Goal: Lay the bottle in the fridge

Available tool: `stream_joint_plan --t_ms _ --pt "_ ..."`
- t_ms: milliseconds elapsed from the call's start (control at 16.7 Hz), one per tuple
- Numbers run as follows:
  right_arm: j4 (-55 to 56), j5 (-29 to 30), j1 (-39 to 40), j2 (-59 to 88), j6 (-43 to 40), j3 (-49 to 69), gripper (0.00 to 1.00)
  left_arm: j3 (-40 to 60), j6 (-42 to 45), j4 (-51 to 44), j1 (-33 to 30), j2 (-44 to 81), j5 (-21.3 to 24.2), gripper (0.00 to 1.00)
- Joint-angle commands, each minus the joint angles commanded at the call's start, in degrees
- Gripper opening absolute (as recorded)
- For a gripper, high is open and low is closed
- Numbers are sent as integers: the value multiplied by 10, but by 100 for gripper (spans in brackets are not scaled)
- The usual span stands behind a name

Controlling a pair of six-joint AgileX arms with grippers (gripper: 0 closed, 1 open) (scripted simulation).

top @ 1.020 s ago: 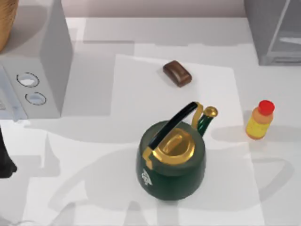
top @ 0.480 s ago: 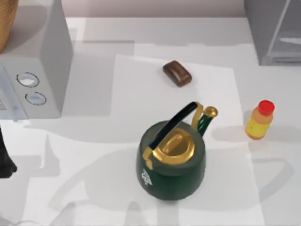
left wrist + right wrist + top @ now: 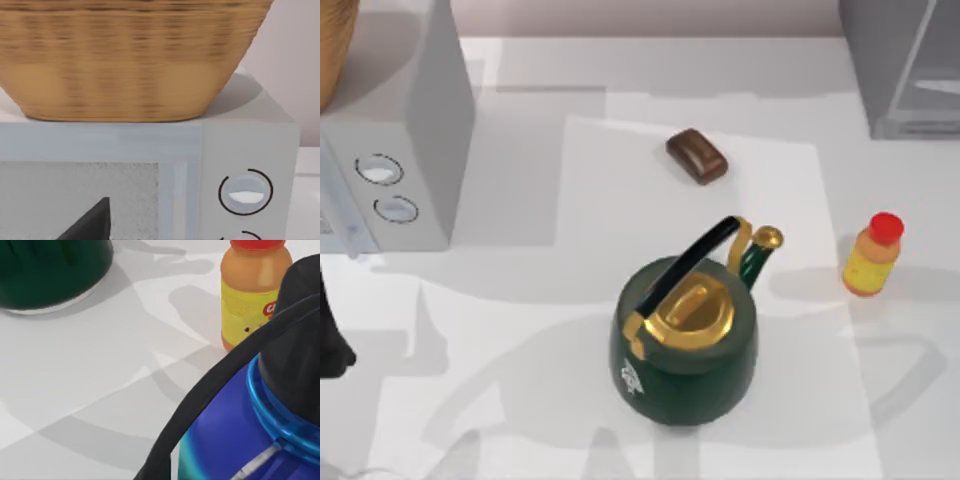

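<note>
Currently bottle [image 3: 872, 256] upright on bench [image 3: 520, 420], right of kettle [image 3: 685, 335], apart from it; fridge [image 3: 900, 65] beyond bottle, at far right corner. Hand states: cannot tell, left arm; right holds a blue bottle.

Bright, even light; soft grey shadows on the table [image 3: 520, 150] (arm-shaped ones near the kettle [image 3: 685, 340]). Basket [image 3: 125, 60] weave blurred.
</note>
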Motion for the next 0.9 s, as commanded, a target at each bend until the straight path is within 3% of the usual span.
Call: stream_joint_plan --t_ms 180,360,900 --pt "36 49 31 -54 54 -17 1 0 0 0 0 0 0 100" --pt "96 131 84 -163 162 -61 1 0 0 0 0 0 0 100" --pt "347 447 267 -683 666 -287 1 0 0 0 0 0 0 100"
